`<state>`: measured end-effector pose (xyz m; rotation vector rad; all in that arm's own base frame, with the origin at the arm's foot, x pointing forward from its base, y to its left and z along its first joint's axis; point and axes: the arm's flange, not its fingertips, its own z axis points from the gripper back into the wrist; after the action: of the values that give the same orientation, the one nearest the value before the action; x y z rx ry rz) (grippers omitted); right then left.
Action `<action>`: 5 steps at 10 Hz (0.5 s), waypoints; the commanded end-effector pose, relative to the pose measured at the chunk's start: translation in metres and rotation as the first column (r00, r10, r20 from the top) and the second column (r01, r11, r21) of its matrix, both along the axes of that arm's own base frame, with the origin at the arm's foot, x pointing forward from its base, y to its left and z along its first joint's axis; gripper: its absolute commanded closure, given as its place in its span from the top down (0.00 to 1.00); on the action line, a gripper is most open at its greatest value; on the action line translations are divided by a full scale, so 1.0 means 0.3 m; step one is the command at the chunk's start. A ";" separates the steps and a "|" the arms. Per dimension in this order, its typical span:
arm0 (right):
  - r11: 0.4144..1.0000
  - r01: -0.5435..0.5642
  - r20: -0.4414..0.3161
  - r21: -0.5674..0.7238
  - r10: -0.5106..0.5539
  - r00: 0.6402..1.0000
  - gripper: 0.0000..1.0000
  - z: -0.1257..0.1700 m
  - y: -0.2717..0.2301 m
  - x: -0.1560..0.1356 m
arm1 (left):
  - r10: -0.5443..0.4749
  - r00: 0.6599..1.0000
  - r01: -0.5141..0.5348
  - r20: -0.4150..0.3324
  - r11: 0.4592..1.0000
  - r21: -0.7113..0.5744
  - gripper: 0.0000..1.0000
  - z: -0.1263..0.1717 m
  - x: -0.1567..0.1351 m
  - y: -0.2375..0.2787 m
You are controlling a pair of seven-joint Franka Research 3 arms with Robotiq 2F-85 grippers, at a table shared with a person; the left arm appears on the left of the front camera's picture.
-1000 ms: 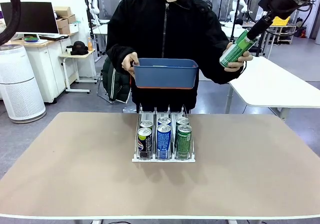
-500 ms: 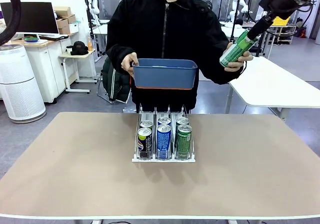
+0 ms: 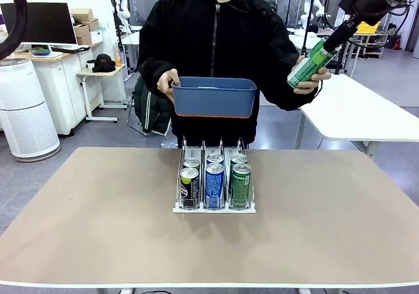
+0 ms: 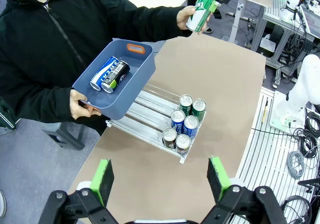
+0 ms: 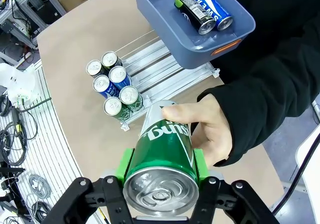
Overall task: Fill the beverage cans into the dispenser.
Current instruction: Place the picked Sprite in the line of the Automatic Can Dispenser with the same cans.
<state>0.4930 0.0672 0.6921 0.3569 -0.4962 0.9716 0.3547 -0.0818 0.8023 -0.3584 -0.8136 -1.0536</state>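
While over dispenser (image 4: 150, 104), blue bin (image 3: 215, 101) w/ cans (image 4: 109, 74)

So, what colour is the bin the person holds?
The bin is blue with an orange handle, clearest in the left wrist view.

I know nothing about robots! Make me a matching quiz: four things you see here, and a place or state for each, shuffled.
1 green can
2 bin
3 dispenser
4 left gripper

A open, empty
B on the table, six cans in it
C in the right gripper, a hand on it too
D held up by the other hand, two cans inside

Pairs: 1-C, 2-D, 3-B, 4-A
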 end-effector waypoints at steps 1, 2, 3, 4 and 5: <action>1.000 -0.003 0.002 -0.004 0.003 1.000 0.00 -0.001 0.002 0.000 | -0.008 1.000 0.008 -0.006 1.000 -0.007 1.00 -0.001 -0.001 0.001; 1.000 -0.003 0.002 -0.004 0.003 1.000 0.00 -0.001 0.002 0.000 | -0.008 1.000 0.008 -0.006 1.000 -0.007 1.00 -0.001 -0.001 0.001; 1.000 -0.003 0.002 -0.004 0.003 1.000 0.00 -0.001 0.002 0.000 | -0.008 1.000 0.008 -0.006 1.000 -0.007 1.00 -0.001 -0.001 0.001; 1.000 -0.003 0.002 -0.004 0.003 1.000 0.00 -0.001 0.002 0.000 | -0.008 1.000 0.008 -0.006 1.000 -0.007 1.00 -0.001 -0.001 0.001; 1.000 -0.001 0.000 0.000 0.001 1.000 0.38 0.000 0.001 0.000 | -0.008 1.000 0.008 -0.006 1.000 -0.007 1.00 -0.001 -0.001 0.001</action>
<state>0.4931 0.0676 0.6918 0.3571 -0.4956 0.9721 0.3546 -0.0818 0.8023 -0.3584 -0.8136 -1.0536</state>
